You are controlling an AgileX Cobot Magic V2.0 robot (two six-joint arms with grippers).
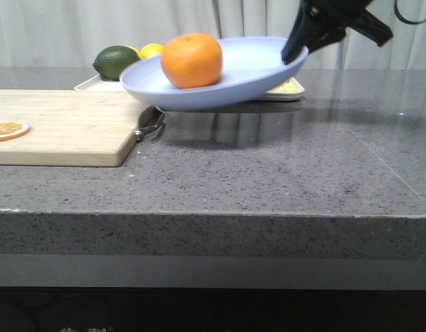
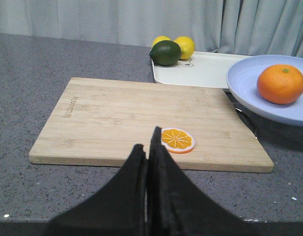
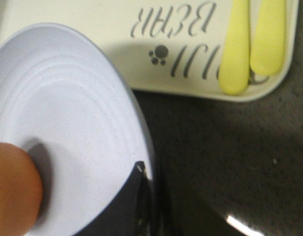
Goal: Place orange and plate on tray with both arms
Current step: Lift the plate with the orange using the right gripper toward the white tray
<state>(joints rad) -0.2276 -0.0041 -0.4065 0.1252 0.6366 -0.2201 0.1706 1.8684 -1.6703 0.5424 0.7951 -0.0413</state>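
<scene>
Mid-carry: right gripper (image 1: 296,52) pinching rim of plate (image 1: 254,72), orange (image 1: 192,60) riding on it, lifted clear of counter, just short of tray (image 2: 200,71). Left gripper (image 2: 147,147) closed on nothing, idling near cutting board (image 2: 117,118). Probably next: ease over tray, keep level, lower.
</scene>
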